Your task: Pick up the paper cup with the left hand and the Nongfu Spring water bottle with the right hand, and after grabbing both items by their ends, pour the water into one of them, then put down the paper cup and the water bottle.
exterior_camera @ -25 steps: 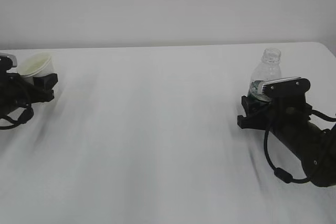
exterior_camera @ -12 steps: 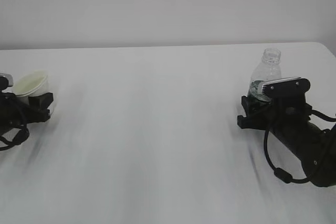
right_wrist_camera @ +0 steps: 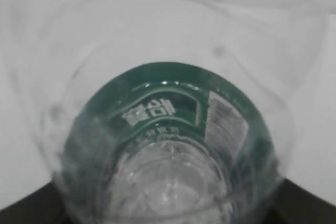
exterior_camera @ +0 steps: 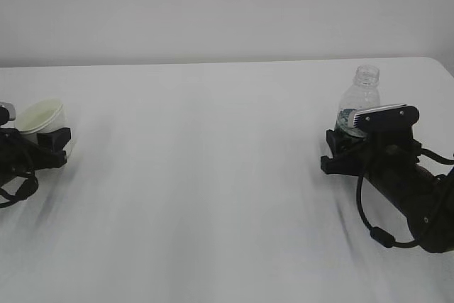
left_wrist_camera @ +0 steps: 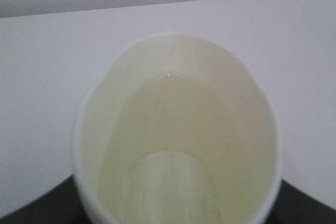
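At the far left, the white paper cup with its cream inside sits low over the table, and my left gripper is shut on its lower part. The left wrist view looks straight into the paper cup, with dark jaws at both bottom corners. Whether water is in it I cannot tell. At the right, the clear, capless Nongfu Spring water bottle stands upright, with my right gripper shut on its lower body around the green label. The bottle fills the right wrist view.
The white table spreads wide between the two arms; its back edge meets a pale wall. The right arm's black body and cable lie low over the table at the right edge.
My left gripper has come down and a little to the left with the paper cup, which is still tilted about as much. The right gripper and bottle have not moved.
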{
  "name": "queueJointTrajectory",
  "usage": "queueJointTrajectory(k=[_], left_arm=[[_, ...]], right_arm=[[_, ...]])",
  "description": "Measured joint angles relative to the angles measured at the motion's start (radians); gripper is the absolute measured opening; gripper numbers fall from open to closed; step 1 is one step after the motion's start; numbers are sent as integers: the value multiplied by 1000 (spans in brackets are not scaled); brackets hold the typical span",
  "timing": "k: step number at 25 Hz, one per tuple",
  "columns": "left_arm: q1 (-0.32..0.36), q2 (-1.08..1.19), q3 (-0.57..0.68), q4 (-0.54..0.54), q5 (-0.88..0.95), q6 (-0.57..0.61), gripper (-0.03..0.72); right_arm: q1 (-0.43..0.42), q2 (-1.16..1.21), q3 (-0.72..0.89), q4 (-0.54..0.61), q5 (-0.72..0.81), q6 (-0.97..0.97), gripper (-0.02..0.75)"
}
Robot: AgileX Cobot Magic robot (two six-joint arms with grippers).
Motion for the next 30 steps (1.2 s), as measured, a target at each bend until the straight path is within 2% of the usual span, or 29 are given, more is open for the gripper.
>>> queueJointTrajectory(k=[5, 10, 13, 30], left_arm=[[0, 0, 0, 0, 0, 0, 430], [0, 0, 1, 2, 0, 0, 580], [0, 0, 1, 3, 0, 0, 616], [0, -35, 80, 3, -2, 0, 613]], right_arm=[[0, 0, 0, 0, 0, 0, 446], [0, 0, 0, 0, 0, 0, 446], [0, 0, 0, 0, 0, 0, 446], [0, 0, 0, 0, 0, 0, 446]])
